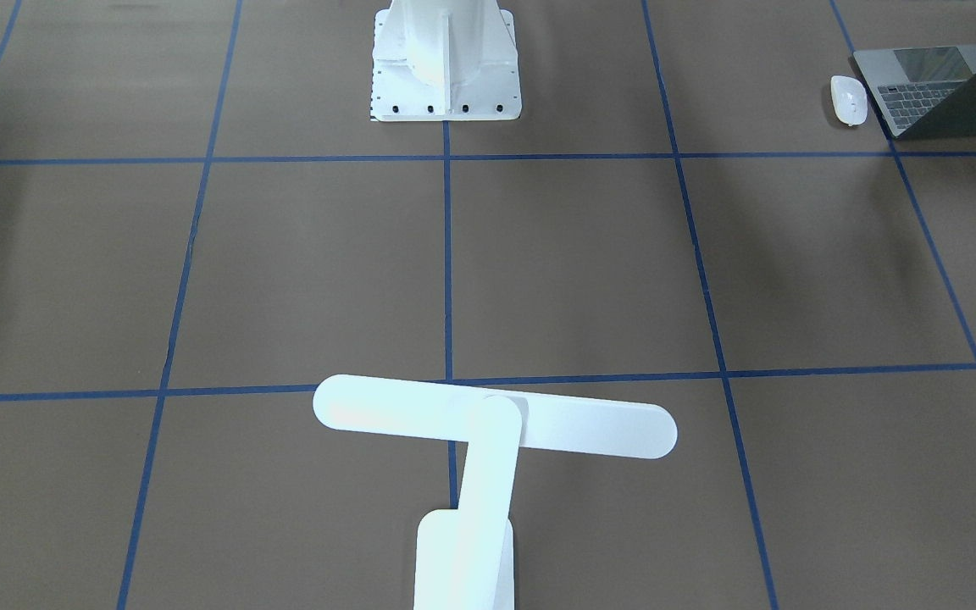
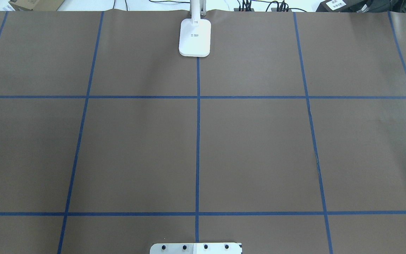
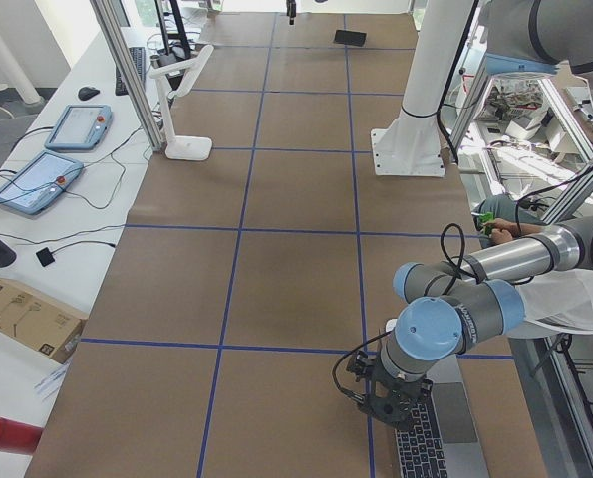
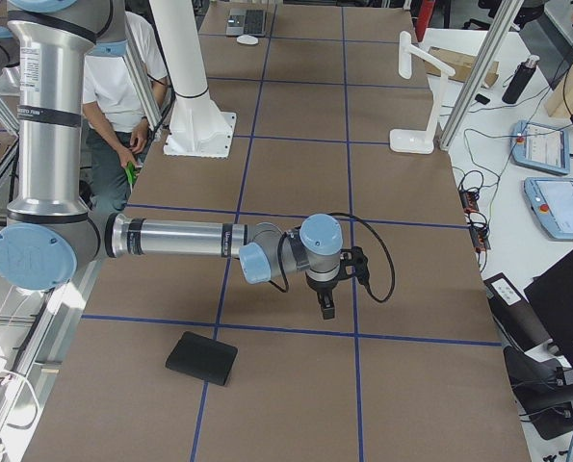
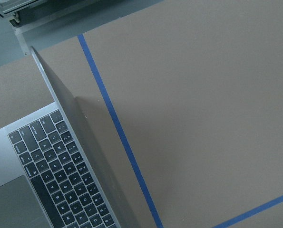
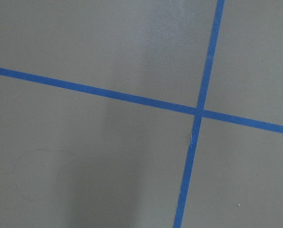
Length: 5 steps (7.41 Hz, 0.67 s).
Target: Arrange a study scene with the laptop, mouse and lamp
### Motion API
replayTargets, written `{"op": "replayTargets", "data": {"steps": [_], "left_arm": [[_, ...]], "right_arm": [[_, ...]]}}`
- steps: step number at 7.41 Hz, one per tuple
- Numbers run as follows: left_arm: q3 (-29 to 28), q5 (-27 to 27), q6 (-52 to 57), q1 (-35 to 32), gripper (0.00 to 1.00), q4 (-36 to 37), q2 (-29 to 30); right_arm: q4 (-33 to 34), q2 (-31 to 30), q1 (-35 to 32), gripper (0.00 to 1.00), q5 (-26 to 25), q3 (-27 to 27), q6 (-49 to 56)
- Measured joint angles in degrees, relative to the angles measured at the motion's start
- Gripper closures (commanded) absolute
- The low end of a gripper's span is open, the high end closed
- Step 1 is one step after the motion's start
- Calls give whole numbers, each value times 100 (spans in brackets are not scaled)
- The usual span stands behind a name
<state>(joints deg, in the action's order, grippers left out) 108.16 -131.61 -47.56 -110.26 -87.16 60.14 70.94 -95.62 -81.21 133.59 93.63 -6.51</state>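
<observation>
1. Two grippers are mine, and both show only in the side views, small and dark. My left gripper (image 3: 394, 406) hangs with its fingers down over the keyboard of the laptop (image 3: 438, 438). I cannot tell if it is parted or closed, but it does not touch the keys.
2. My right gripper (image 4: 325, 308) points straight down above the table (image 2: 136, 151), near a crossing of the blue tape (image 6: 198, 112). Its fingers are too small to judge, so I cannot tell its state either.
3. Neither wrist camera shows a finger. The left one sees only part of the laptop: some black keys, a corner of the trackpad and the raised lid edge-on, the rest cut off by the frame.
4. My left arm is folded low, with the elbow bent near my side of the table. My right arm is stretched out almost level, with the wrist turned down.
5. The laptop stands open at my left end of the table, near my edge, and the front-facing view cuts it off. The mouse (image 1: 849, 100) lies just beside it, on the side toward the pedestal (image 1: 446, 85).
6. The lamp (image 1: 488, 457) stands at the far edge, on the middle tape line. The overhead view shows only its base and the foot of its arm.
7. A black pad (image 4: 201, 358) lies near my right gripper, apart from it.
8. A person (image 4: 113, 87) is partly hidden behind my right arm.
</observation>
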Motion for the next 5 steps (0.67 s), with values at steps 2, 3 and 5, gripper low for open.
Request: {"op": "replayTargets", "data": {"steps": [2, 3, 5], "left_arm": [[-20, 18, -229, 6, 0, -143, -45], [-73, 13, -300, 10, 0, -294, -66], [-123, -31, -379, 15, 0, -462, -116]], "right_arm": [[-1, 0, 0, 1, 0, 4, 0], [-1, -3, 0, 1, 0, 4, 0], [-1, -8, 0, 1, 0, -1, 0]]}}
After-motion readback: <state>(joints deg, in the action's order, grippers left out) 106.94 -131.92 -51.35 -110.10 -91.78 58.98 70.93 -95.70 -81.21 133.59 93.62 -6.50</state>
